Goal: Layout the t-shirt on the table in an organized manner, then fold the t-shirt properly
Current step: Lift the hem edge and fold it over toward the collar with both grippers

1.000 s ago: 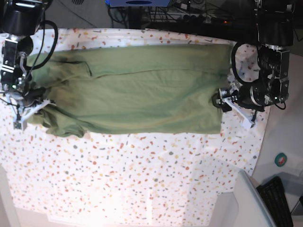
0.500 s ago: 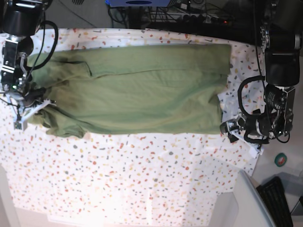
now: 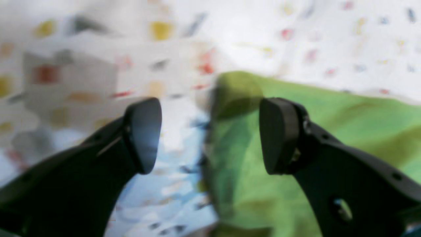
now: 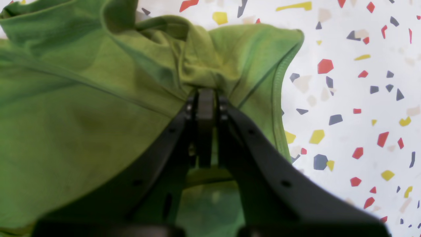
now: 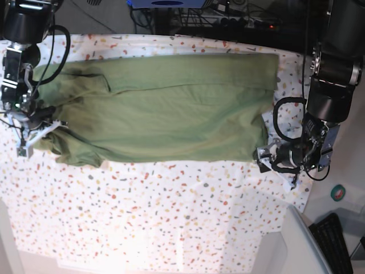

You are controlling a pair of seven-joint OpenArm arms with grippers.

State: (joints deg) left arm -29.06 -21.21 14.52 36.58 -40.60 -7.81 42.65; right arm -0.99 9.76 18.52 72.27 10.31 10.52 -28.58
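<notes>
The olive-green t-shirt [image 5: 171, 108] lies spread lengthwise across the far half of the speckled table [image 5: 171, 217]. In the base view my left gripper [image 5: 272, 165] is at the shirt's near right corner. The left wrist view shows this gripper [image 3: 210, 135] open, its fingertips [image 3: 278, 135] straddling the edge of the t-shirt [image 3: 361, 112] over the table [image 3: 296, 33]. My right gripper [image 5: 43, 130] is at the shirt's left end. The right wrist view shows that gripper [image 4: 205, 95] shut on a bunched fold of the t-shirt [image 4: 82, 115], beside a stitched hem and the table [image 4: 345, 98].
A grey bin [image 5: 296, 245] stands at the near right corner. A green tape roll [image 5: 339, 193] and a black keyboard-like object [image 5: 336, 240] lie off the table's right edge. Cables and equipment [image 5: 228, 23] run along the far edge.
My left arm has moved along the shirt's right edge toward the near side, down to its near right corner, jaws open throughout. The right arm and the shirt have stayed put.
</notes>
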